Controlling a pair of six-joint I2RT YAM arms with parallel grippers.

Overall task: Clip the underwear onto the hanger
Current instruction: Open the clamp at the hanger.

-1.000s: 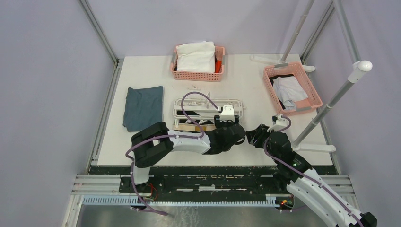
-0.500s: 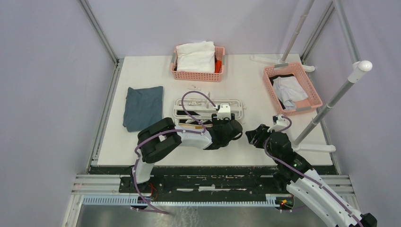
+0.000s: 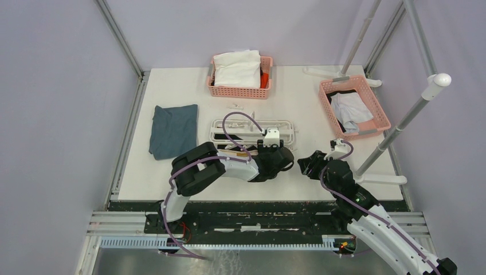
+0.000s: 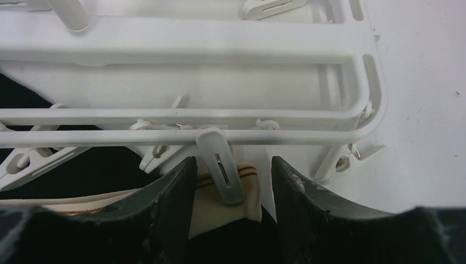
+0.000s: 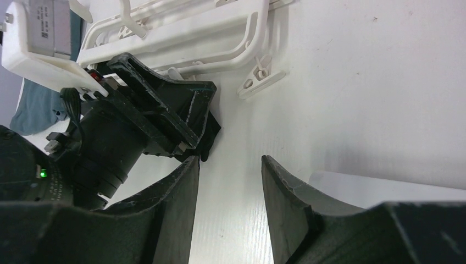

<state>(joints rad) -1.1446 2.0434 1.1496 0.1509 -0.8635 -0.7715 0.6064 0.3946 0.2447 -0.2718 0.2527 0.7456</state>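
Note:
The white hanger (image 4: 181,118) lies flat on the table, also in the top view (image 3: 252,127). The underwear lies under its near rail, black with a tan waistband (image 4: 211,206). A white clip (image 4: 221,173) hanging from the rail rests on the waistband's right corner. My left gripper (image 4: 231,165) is open, one finger on each side of that clip and corner, with a gap on both sides. My right gripper (image 5: 228,162) is open over bare table just right of the left gripper, holding nothing. In the top view the left arm hides most of the underwear.
A folded blue-grey cloth (image 3: 173,129) lies left of the hanger. A pink basket (image 3: 213,86) with a white garment stands at the back, another pink basket (image 3: 381,117) at the right. Rack poles (image 3: 401,123) and a white foot (image 3: 381,179) stand by the right arm.
The left gripper has shifted a little left along the hanger's near rail and its jaws have narrowed slightly. The right arm has not moved.

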